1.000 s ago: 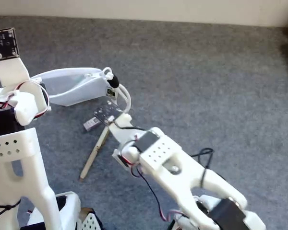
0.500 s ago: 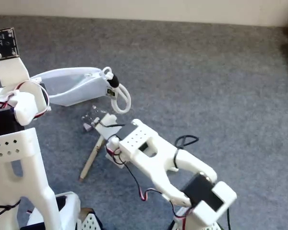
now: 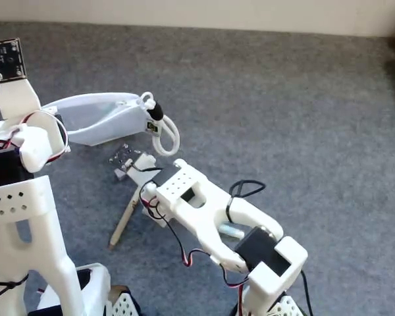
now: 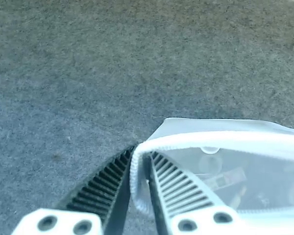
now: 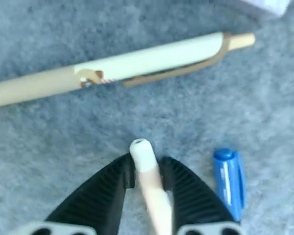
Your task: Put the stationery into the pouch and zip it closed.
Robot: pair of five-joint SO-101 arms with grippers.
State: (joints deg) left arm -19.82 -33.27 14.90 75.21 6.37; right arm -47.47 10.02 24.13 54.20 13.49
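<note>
On the carpet (image 3: 283, 99) near the pouch (image 3: 95, 118): right gripper (image 5: 146, 169) closing on a slim cream pen (image 5: 152, 191), pickup step.
Left gripper (image 4: 139, 164) pinches the pouch rim; next: right gripper lifts the pen, carries it to the pouch mouth.

Two white robot arms stand at the near side, the left arm (image 3: 20, 191) and the right arm (image 3: 210, 217). That makes two grippers, the left gripper (image 4: 141, 152) and the right gripper (image 5: 147, 163). One grey carpet (image 3: 283, 99) covers the table. There is one translucent white zip pouch (image 3: 95, 118) at the far left, with one white cord loop (image 3: 166, 135) at its right end. There are two slim cream-coloured pens: one long beige pen with a tan clip (image 5: 117, 66) lying on the carpet, and one plain cream stick (image 5: 149, 188) between the right gripper's black jaws. One short blue plastic piece (image 5: 229, 181) lies just beside that stick. One small pale grey piece (image 3: 122, 174) lies near the pouch.
</note>
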